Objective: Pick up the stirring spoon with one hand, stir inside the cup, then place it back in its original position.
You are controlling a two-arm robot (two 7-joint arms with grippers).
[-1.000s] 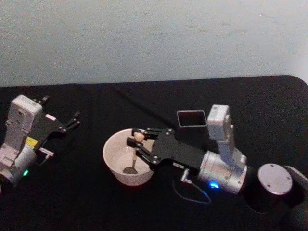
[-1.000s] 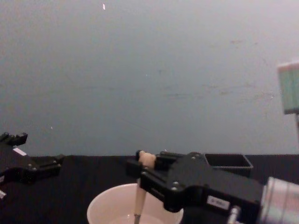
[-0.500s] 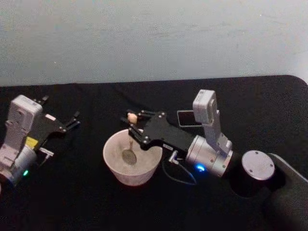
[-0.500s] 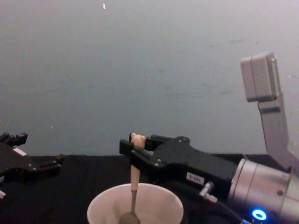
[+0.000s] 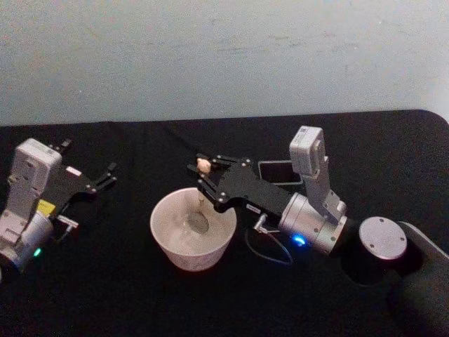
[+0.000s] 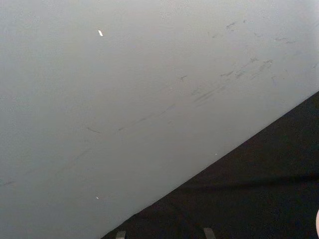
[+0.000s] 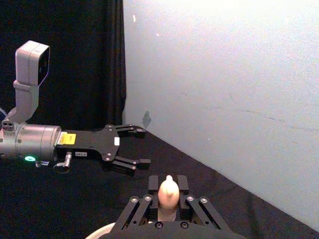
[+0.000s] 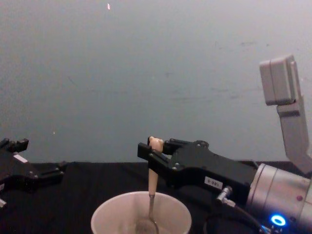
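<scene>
The stirring spoon [image 5: 202,196] hangs upright with its metal bowl inside the cream cup [image 5: 168,246]; its beige handle [image 8: 152,178] rises above the rim. My right gripper [image 5: 204,173] is shut on the handle just below the tiny bear head [image 7: 168,191], above the cup's right part. In the chest view the right gripper [image 8: 152,152] reaches in from the right over the cup [image 8: 107,217]. The dark grey holder [image 5: 279,170] stands behind the right arm, partly covered by it. My left gripper [image 5: 109,174] rests open at the table's left, away from the cup.
A black cloth covers the table [image 5: 126,295], which ends at a pale wall behind. The right arm's silver wrist [image 5: 312,221] and its base [image 5: 382,242] take up the right side. A thin cable [image 5: 270,253] loops beside the cup.
My right gripper has shifted mainly forward with the spoon, carrying its bowl from the cup's front toward the back. The left arm has stayed still.
</scene>
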